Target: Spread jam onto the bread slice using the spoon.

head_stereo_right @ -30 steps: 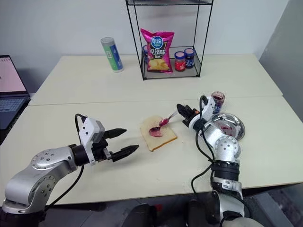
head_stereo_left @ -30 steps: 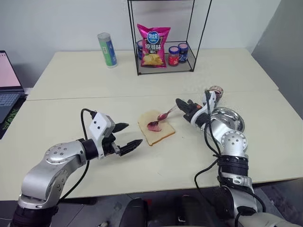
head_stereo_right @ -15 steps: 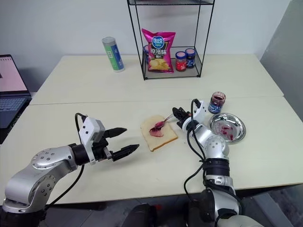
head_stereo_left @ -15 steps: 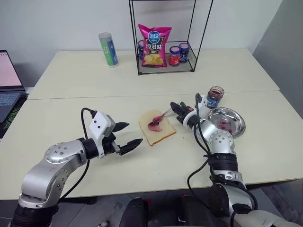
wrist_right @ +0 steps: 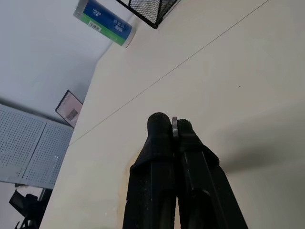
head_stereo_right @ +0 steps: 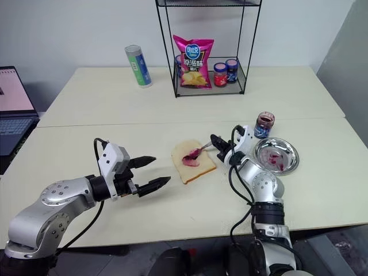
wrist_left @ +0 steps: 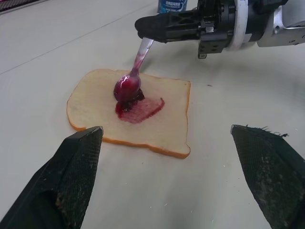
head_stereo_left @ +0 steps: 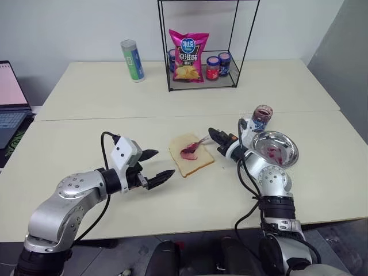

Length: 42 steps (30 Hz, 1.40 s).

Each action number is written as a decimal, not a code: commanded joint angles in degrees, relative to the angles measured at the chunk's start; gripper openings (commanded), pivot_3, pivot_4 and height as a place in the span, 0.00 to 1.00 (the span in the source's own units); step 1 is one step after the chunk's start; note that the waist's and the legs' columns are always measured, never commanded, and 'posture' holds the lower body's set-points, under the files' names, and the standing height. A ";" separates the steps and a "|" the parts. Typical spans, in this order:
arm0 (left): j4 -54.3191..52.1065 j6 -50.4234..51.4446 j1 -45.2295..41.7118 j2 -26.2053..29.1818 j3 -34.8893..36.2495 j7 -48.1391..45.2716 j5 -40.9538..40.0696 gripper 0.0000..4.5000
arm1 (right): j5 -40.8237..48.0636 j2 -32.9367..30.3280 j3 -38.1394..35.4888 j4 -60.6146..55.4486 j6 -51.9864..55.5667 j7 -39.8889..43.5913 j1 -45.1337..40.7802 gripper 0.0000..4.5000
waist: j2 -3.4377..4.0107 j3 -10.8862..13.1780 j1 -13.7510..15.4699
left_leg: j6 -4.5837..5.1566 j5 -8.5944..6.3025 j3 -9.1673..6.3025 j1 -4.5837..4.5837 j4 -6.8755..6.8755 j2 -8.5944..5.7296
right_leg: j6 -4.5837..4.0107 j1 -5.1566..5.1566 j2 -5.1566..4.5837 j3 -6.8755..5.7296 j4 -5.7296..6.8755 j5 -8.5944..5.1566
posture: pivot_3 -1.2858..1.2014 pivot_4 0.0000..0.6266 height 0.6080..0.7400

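The bread slice (head_stereo_left: 192, 161) lies flat on the table in front of me, with a red jam smear (wrist_left: 143, 107) at its middle. My right gripper (head_stereo_left: 214, 133) is shut on the handle of the spoon (wrist_left: 135, 69), just right of the bread. The spoon's jam-coated bowl rests on the smear. In the right wrist view the thin handle edge shows between the shut fingers (wrist_right: 159, 126). My left gripper (head_stereo_left: 164, 163) hovers open and holds nothing, a little left of the bread and pointing at it. The open jam jar (head_stereo_left: 261, 114) stands to the right, behind the plate.
A round steel plate (head_stereo_left: 292, 150) with jam smears sits right of my right arm. At the back, a black wire rack (head_stereo_left: 201, 80) holds a pink chips bag and red and blue jars with blue lids. A green-blue canister (head_stereo_left: 131, 60) stands left of it. A laptop (head_stereo_left: 8, 103) is at the far left.
My right wrist has rolled slightly with the spoon, whose bowl has settled lower onto the jam patch. The left arm has stayed still.
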 commanded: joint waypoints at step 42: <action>0.58 -1.31 -1.96 0.73 -0.16 -1.61 0.72 1.00 | 8.03 -1.36 -3.36 -3.40 5.16 -2.59 4.57 0.01 | 0.00 0.01 0.12 | 0.00 0.00 -0.01 -0.02 -0.01 0.00 | 0.00 -0.02 0.00 -0.01 -0.02 0.00 | 0.52 0.24 1.00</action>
